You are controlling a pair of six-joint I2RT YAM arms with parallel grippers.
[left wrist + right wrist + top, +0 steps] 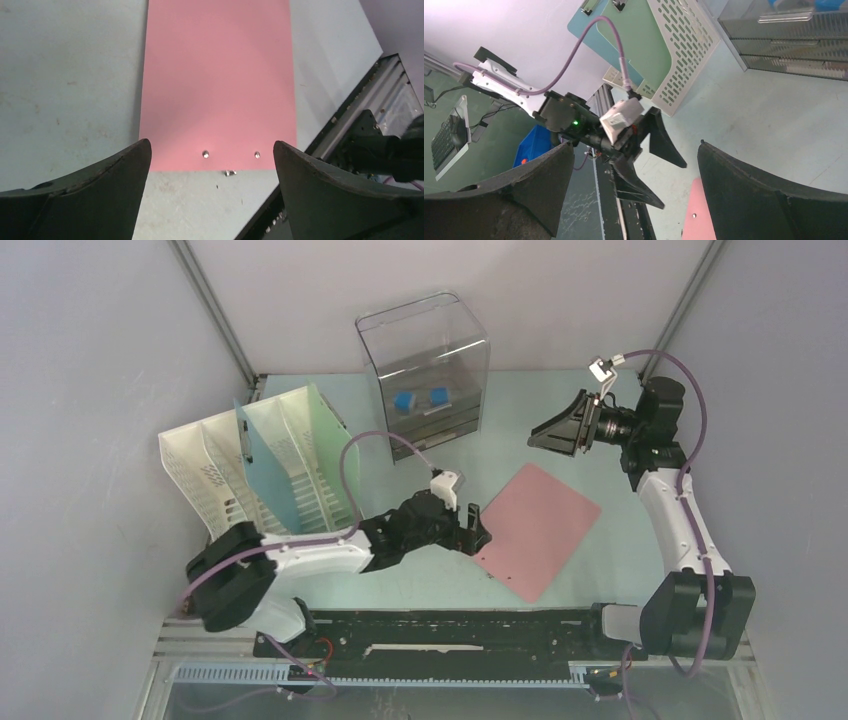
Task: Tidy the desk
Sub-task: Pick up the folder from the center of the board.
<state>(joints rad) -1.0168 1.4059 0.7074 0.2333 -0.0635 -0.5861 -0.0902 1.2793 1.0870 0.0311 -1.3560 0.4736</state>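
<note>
A flat pink board (537,530) with two metal rivets near its short edge lies on the mint-green desk (400,580), right of centre. My left gripper (480,530) hovers low at that riveted edge, open, its fingers spread much less wide than the board (217,80), with nothing between them. In the left wrist view a small metal piece (230,172) pokes out from under the edge. My right gripper (555,430) hangs open and empty at the back right, turned toward the left arm. A corner of the pink board (701,215) shows in the right wrist view.
A white slotted file rack (225,480) at the left holds a blue board (262,465) and a green board (310,435). A clear drawer box (425,370) with blue items stands at the back centre. A black rail (440,630) runs along the front edge.
</note>
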